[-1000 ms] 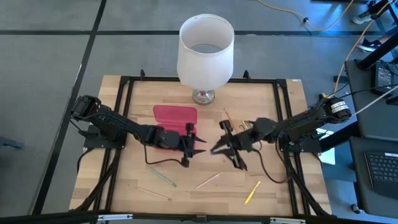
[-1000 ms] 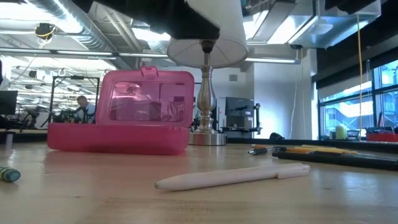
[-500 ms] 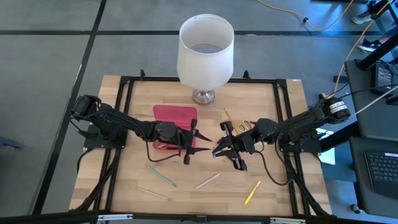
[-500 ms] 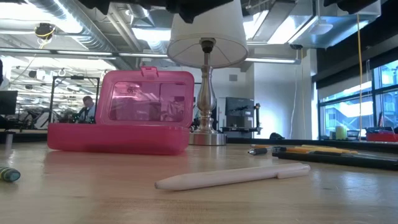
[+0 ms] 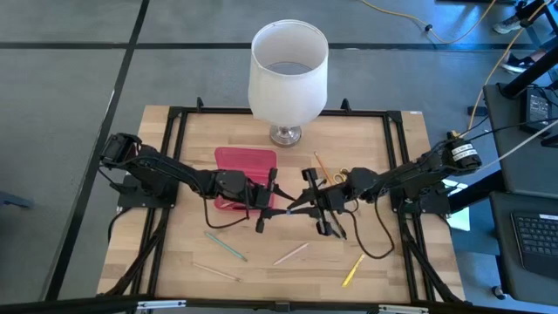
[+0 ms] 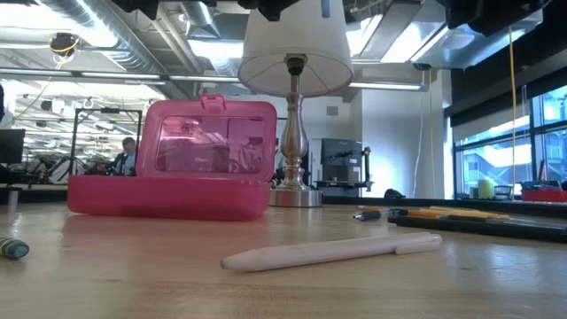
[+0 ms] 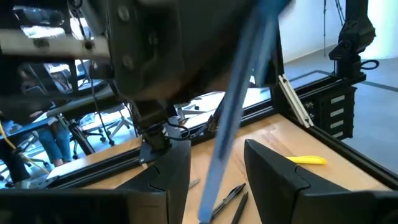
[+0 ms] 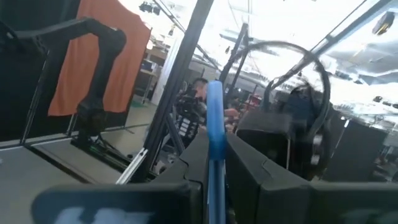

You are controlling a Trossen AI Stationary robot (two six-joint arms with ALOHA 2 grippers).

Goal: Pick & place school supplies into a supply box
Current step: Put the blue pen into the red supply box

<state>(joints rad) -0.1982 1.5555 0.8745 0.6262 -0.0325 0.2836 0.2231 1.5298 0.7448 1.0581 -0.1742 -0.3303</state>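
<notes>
Blue pen point(image 5: 290, 209): held up above the mid-table, between the 2 grippers, just in front of the red supply box point(image 5: 245, 166). High view shows it only as a short blue sliver. Right wrist view shows the same pen point(image 8: 216, 143) upright, pinched between that arm's own 2 fingers, so the right gripper point(image 5: 312, 205) is closed narrow on it. Left wrist view shows the pen point(image 7: 235, 112) as a slanted blue bar standing in the gap between the left fingers point(image 7: 166, 177); the left gripper point(image 5: 272, 206) is parted, and I cannot tell whether the fingers touch the pen.

Supply box: open, left of centre on the table. Low view alone shows its pink lid point(image 6: 209, 135) standing upright over the tray; high view alone shows the left arm reaching over its near edge.

Loose supplies on the wood: green pencil point(image 5: 226, 246), pale pen point(image 5: 290, 254), yellow pen point(image 5: 353, 269), orange pencil point(image 5: 319, 165). Low view shows the pale pen point(image 6: 332, 251) lying flat in the foreground.

Lamp point(image 5: 289, 74) stands at the table's far edge.
</notes>
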